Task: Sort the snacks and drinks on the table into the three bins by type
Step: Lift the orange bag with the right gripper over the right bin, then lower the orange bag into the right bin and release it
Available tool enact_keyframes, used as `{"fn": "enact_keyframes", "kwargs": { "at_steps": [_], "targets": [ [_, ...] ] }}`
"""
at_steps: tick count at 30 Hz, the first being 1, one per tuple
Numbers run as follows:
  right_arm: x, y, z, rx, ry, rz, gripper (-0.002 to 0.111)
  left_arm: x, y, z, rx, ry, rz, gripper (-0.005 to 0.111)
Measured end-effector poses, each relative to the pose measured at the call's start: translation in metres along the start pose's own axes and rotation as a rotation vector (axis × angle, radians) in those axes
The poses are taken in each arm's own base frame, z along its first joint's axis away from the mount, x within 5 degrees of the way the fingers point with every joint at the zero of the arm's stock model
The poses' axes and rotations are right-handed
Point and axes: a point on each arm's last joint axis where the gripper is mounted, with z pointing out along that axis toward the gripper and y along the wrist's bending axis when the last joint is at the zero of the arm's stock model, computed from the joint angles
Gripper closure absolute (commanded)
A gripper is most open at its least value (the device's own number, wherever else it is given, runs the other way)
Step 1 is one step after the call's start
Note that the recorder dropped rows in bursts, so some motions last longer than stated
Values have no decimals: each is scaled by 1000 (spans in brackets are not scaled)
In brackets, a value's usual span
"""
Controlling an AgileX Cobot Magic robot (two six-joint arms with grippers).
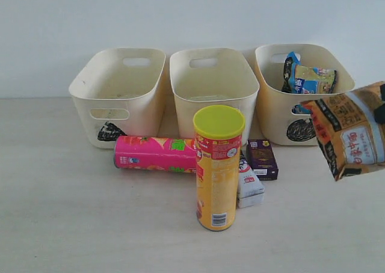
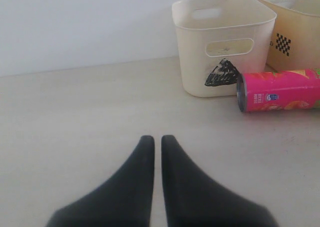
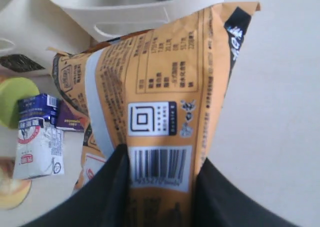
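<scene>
The right claw (image 3: 161, 159) is clenched on the orange bag (image 3: 160, 77), its two dark fingers pinching the end that carries the barcode. The bag (image 1: 352, 131) hangs clear of the table (image 1: 72, 213), just outside the right bin (image 1: 274, 104). A blue bag (image 1: 310, 77) already lies in that bin, so I judge it to be the one for bagged snacks and the lift a way to clear its rim.

The left claw (image 2: 157, 139) is closed on nothing and hovers well above bare table, well apart from the goods, likely to keep out of the way.

The yellow tube (image 1: 218, 171) stands upright in front. The pink tube (image 1: 153, 154) lies on its side before the left bin (image 1: 138, 98) and middle bin (image 1: 210, 104). The purple carton (image 1: 262, 159) and white carton (image 1: 249, 186) lie just beside the yellow tube. None of these is sorted yet.

The orange bag shows a barcode, a square code mark, a nutrition table and large Chinese characters, all too small to read. The tubes' and cartons' print is not legible. Black scribbles mark the bin fronts
</scene>
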Motion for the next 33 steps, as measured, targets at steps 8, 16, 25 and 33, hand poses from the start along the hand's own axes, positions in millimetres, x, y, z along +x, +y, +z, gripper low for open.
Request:
{"fn": "enact_keyframes", "kwargs": {
  "at_steps": [8,16,25,33],
  "targets": [
    [-91,24,-68,68,-372,-130,108,0,0,0,0,0,0,102],
    [-152,49,-10,80,-480,-273,108,0,0,0,0,0,0,102],
    [-148,23,76,140,-390,-264,108,0,0,0,0,0,0,102],
    [-130,7,124,135,-278,-242,62,0,0,0,0,0,0,102]
  ]
}}
